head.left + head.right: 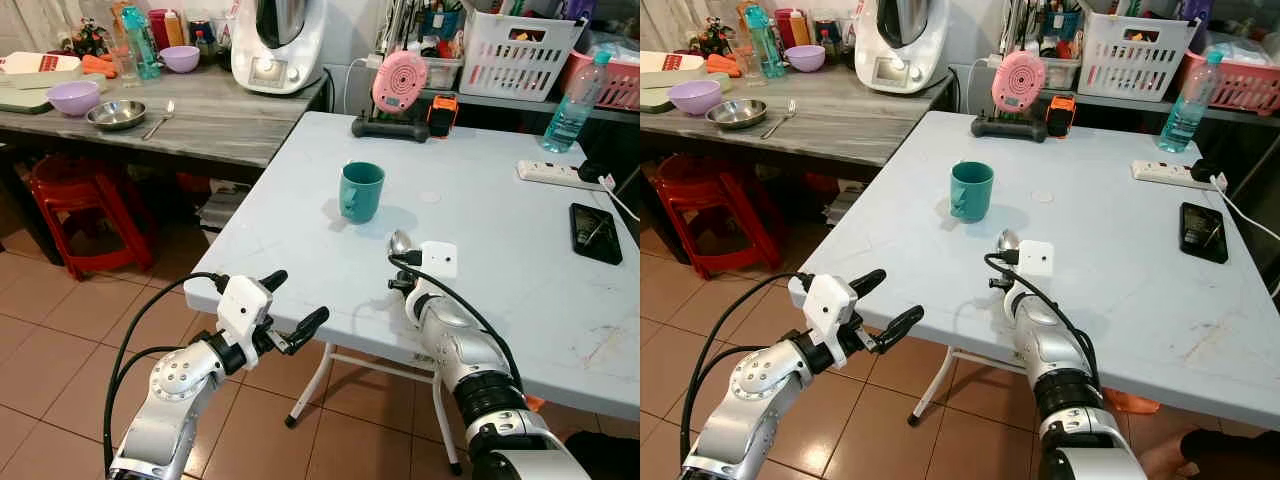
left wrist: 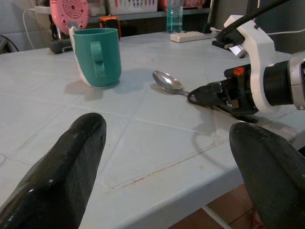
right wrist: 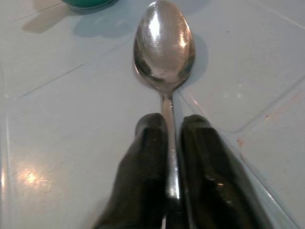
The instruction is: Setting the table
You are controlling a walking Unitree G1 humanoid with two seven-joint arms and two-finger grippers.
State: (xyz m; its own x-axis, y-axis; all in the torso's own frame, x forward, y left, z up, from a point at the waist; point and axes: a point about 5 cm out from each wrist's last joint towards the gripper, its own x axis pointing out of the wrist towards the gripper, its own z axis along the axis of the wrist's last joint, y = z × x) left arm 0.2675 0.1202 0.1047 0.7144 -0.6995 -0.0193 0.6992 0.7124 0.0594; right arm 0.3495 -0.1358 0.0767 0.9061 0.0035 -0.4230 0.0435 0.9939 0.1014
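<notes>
A metal spoon (image 3: 164, 45) lies low on the white table (image 1: 500, 230), bowl pointing toward the teal mug (image 1: 360, 191). My right gripper (image 3: 167, 138) is shut on the spoon's handle, with both fingers pressed against it just above the tabletop. The spoon's bowl (image 1: 400, 242) shows just past the white wrist block. My left gripper (image 1: 290, 310) hangs open off the table's near left edge, with nothing between its fingers (image 2: 71, 162). The mug stands upright a short way beyond the spoon.
A pink fan (image 1: 399, 82), power strip (image 1: 560, 174), black phone (image 1: 595, 232) and water bottle (image 1: 570, 105) sit on the far side of the table. A wooden counter (image 1: 210, 120) on the left holds bowls, a fork and a kitchen machine. A red stool (image 1: 75, 200) stands beneath it.
</notes>
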